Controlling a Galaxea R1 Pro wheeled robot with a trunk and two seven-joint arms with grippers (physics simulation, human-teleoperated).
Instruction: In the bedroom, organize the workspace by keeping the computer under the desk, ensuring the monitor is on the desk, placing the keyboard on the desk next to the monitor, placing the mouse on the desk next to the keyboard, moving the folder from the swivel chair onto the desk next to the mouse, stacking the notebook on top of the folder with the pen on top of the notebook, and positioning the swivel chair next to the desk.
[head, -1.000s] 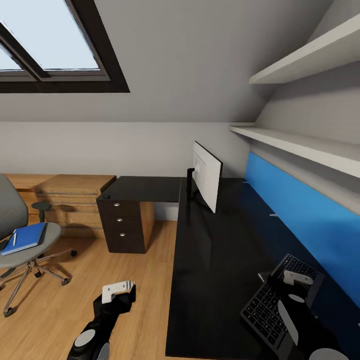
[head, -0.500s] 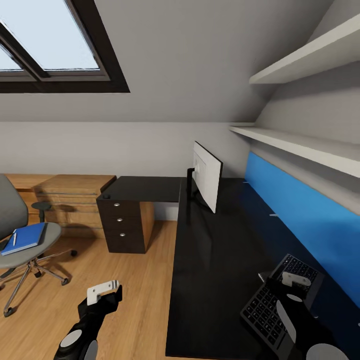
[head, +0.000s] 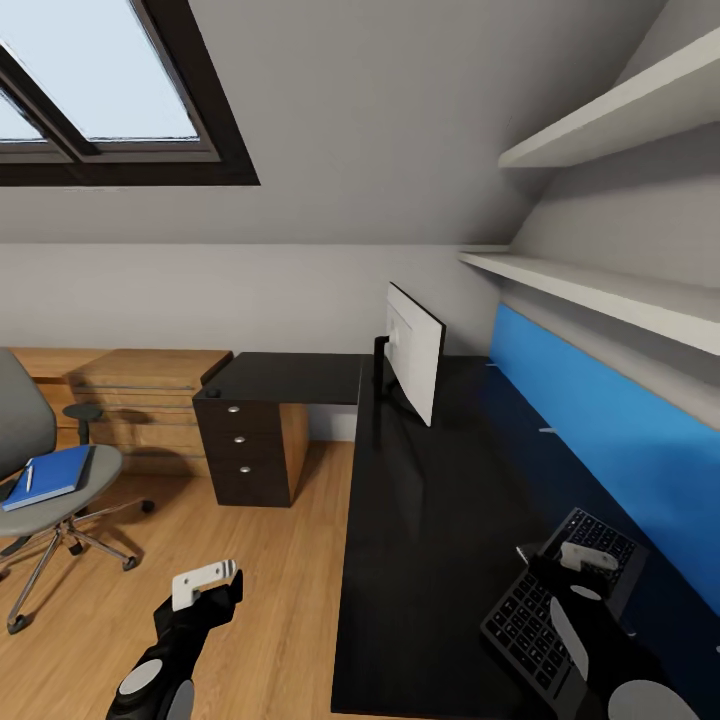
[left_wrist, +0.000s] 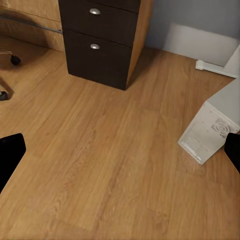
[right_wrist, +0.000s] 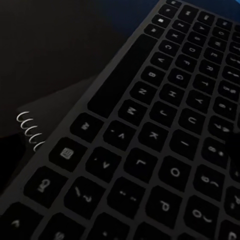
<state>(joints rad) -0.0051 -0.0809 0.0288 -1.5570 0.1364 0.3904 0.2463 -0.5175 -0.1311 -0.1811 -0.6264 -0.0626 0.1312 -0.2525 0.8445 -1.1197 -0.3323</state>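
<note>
The black desk (head: 420, 500) carries the monitor (head: 413, 362) toward its far end. Near the desk's front right lies the grey keyboard (head: 530, 615), with my right gripper (head: 583, 562) directly over its keys (right_wrist: 150, 150); its jaws are hidden. White spiral coils of the dark notebook (right_wrist: 29, 131) show by the keyboard's edge. At far left, the swivel chair (head: 85, 478) holds the blue folder (head: 48, 477) with the white pen (head: 28, 478) on it. My left gripper (head: 205, 588) hangs open over the floor (left_wrist: 120, 150), near the computer (left_wrist: 212, 125). The mouse is on the desk's left wing.
A black drawer unit (head: 248, 450) with silver knobs (left_wrist: 94, 11) stands under the desk's left wing, beside a light wooden dresser (head: 130, 395). A blue back panel (head: 610, 430) and white shelves (head: 600, 290) line the right wall. Wood floor (head: 270, 590) lies between chair and desk.
My left arm has swung left and slightly down over the floor, then held. The right gripper has barely shifted over the keyboard.
</note>
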